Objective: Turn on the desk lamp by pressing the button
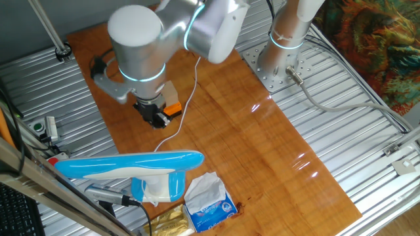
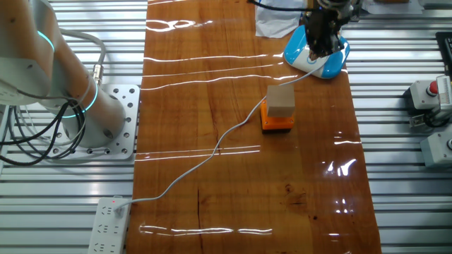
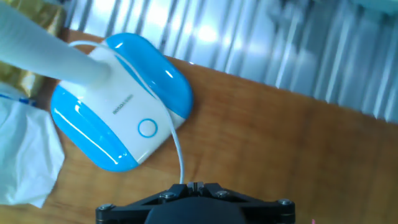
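The desk lamp has a long light-blue and white oval head (image 1: 131, 162) over a stubby base (image 1: 161, 187). In the hand view the base (image 3: 118, 99) lies on the wooden table, with a round ring button (image 3: 147, 128) on its white top. The thin white cord (image 3: 177, 149) runs from the base toward the camera. My gripper (image 3: 197, 185) hangs above the table short of the base, fingertips touching each other, holding nothing. In the other fixed view the gripper (image 2: 321, 39) is over the lamp base (image 2: 321, 65). In one fixed view the gripper (image 1: 156, 118) is above the table.
An orange block with a tan box on it (image 2: 279, 106) stands mid-table beside the cord. A blue-and-white tissue packet (image 1: 210, 203) and white tissue (image 3: 25, 155) lie next to the lamp. A power strip (image 2: 109, 215) sits off the wood. The arm's base plate (image 1: 279, 65) is at the back.
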Robot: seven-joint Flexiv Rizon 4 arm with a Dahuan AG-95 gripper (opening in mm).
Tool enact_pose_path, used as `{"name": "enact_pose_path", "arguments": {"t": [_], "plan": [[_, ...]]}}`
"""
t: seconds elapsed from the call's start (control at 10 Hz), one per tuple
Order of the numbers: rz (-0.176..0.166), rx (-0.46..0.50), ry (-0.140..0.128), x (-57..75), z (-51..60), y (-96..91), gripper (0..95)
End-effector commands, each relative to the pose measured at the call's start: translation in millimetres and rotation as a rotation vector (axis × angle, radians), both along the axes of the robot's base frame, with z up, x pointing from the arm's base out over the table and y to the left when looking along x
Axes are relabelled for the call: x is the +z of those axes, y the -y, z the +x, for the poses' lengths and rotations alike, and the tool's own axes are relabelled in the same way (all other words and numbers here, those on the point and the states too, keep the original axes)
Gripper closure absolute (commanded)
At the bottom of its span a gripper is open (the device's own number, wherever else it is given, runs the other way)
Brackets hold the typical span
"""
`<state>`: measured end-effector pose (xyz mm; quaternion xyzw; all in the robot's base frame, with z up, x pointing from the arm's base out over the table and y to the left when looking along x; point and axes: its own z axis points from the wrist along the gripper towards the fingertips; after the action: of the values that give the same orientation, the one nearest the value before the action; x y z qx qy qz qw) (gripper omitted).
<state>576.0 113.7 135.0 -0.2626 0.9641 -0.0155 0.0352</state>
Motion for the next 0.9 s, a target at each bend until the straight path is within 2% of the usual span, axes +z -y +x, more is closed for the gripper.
{"name": "enact_pose_path", "arguments": {"t": [0.1, 0.2, 0.5, 0.8, 0.9], "plan": [[0.066, 0.152, 0.080, -34.4, 4.1, -15.9, 95.0], [0.085, 0.181, 0.088, -41.3, 8.4, -20.0, 95.0], [0.122, 0.228, 0.095, -47.3, 19.8, -31.2, 95.0], [0.124, 0.265, 0.094, -54.5, 25.4, -35.9, 95.0], [0.125, 0.284, 0.093, -60.9, 25.6, -36.4, 95.0]]}}
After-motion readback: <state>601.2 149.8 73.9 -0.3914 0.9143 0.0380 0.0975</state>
